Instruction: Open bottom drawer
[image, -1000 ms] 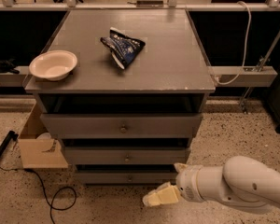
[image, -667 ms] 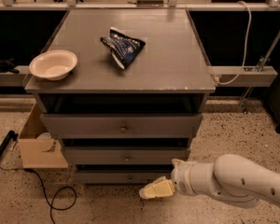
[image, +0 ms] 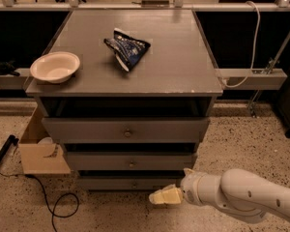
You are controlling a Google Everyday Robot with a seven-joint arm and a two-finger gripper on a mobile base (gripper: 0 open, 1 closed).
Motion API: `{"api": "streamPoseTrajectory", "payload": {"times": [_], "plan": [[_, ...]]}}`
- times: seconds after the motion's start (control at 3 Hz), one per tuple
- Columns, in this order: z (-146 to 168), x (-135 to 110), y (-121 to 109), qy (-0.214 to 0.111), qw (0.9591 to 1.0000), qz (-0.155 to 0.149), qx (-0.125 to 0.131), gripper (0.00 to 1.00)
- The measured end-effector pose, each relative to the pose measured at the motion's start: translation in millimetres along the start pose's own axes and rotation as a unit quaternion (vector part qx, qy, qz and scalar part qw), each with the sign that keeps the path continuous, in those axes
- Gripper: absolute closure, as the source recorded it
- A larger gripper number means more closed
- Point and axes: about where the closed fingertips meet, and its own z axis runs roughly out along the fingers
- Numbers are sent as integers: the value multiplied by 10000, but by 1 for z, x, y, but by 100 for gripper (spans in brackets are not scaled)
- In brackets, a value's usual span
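The grey cabinet has three drawer fronts. The bottom drawer (image: 121,183) is the lowest and narrowest, with a small round knob (image: 134,184) at its centre; it looks closed. My gripper (image: 158,197) is at the end of the white arm coming in from the lower right. Its cream tip sits just below and to the right of the bottom drawer's knob, close in front of the drawer's face. Contact with the knob cannot be made out.
The top drawer (image: 125,129) and middle drawer (image: 130,161) sit above. On the cabinet top lie a white bowl (image: 55,67) and a blue snack bag (image: 127,50). A cardboard box (image: 41,151) and a black cable (image: 58,207) are on the floor at left.
My gripper has moved down and in toward the cabinet, closer to the bottom drawer's knob. The drawers have not moved.
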Motion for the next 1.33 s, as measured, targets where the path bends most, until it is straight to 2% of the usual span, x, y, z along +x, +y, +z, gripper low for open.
{"api": "streamPoseTrajectory", "payload": {"times": [0.33,0.67,1.0,1.33], "plan": [[9,20,-23,72,9995,294,77,0],[9,20,-23,73,9995,297,79,0],[15,68,-56,189,9948,951,317,0],[24,103,-73,252,9892,1387,414,0]]}}
